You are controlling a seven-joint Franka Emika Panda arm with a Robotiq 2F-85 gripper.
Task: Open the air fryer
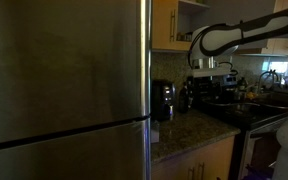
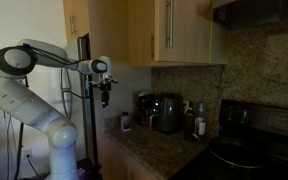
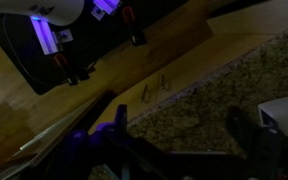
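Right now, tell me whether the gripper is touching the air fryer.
Apart. In an exterior view the gripper hangs in mid-air, well to the side of the air fryer.

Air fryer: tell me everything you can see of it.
The air fryer is a small, glossy black box with rounded top edges, plastic by its look, standing upright on the speckled stone countertop close beside the steel fridge. It looks shut; handle and controls are too dark to make out. Only the countertop seems to touch it; the gripper hangs apart from it.
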